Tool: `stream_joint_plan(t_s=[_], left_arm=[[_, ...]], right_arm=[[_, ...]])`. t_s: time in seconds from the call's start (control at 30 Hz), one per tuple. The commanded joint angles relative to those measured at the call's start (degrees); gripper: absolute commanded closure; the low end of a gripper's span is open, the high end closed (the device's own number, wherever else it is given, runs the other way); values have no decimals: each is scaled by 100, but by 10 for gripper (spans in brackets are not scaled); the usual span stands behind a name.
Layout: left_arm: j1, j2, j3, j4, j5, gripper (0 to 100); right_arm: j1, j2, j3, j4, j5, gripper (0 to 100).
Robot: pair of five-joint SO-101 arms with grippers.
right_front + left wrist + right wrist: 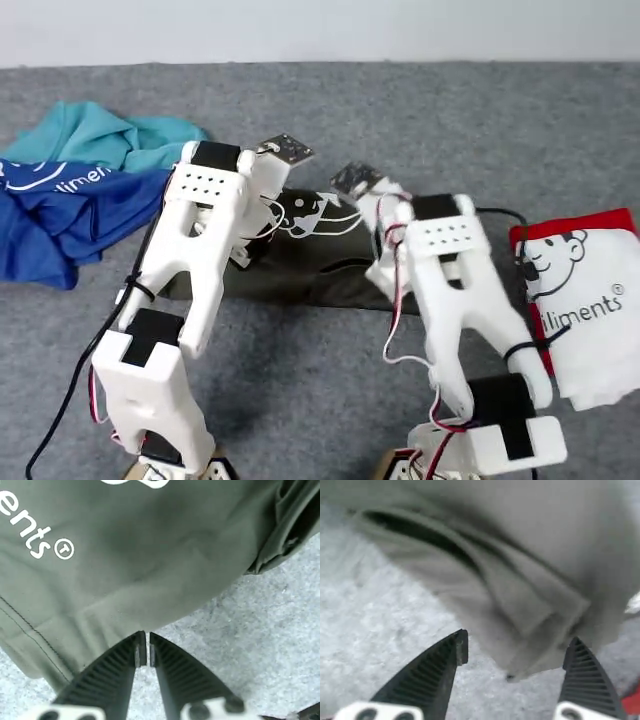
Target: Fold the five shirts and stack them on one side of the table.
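So this looks like the middle of the job: the dark shirt (310,268) is the one being folded. It lies partly folded in the middle of the tabletop (320,385) with both arms leaning over it. Off to the right, a folded white shirt (600,320) sits on top of a red shirt (575,226), so I'd guess that's the stack. A blue shirt (60,215) and a teal shirt (100,135) are bunched in a heap at the far left, not yet folded.

The left tool (143,647) has its jaws together with just a sliver between the tips. They sit right at the shirt's (150,555) near hem, where cloth meets bare tabletop. I can't tell if it's nipping any fabric, since nothing shows between the tips.

The right tool (519,640) has its jaws partly open. The shirt's (520,555) doubled-over edge sits between and just ahead of them, not gripped.

My take on the next move: both tools need a proper hold on that near edge. The right one has to come down and close on all the layers, and the left one probably needs to re-bite. Then lift and carry the edge over evenly. If only one side gets a grip, the fold will probably go crooked.
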Motion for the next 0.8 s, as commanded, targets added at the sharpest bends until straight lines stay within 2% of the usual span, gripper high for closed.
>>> stream_joint_plan(t_s=[0.0, 0.17, 0.33, 0.47, 0.77], left_arm=[[18, -281, -198, 18, -88, 985], [18, -281, -198, 26, -88, 985], [18, -281, -198, 18, -88, 985], [18, -273, -189, 18, -88, 985], [18, -273, -189, 18, -88, 985]], right_arm=[[-31, -233, 396, -752, -62, 693], [40, -84, 941, -2185, -53, 693], [312, 734, 1029, -3415, -53, 693], [303, 1077, 695, -3433, -53, 693], [330, 787, 527, -3143, -44, 693]])
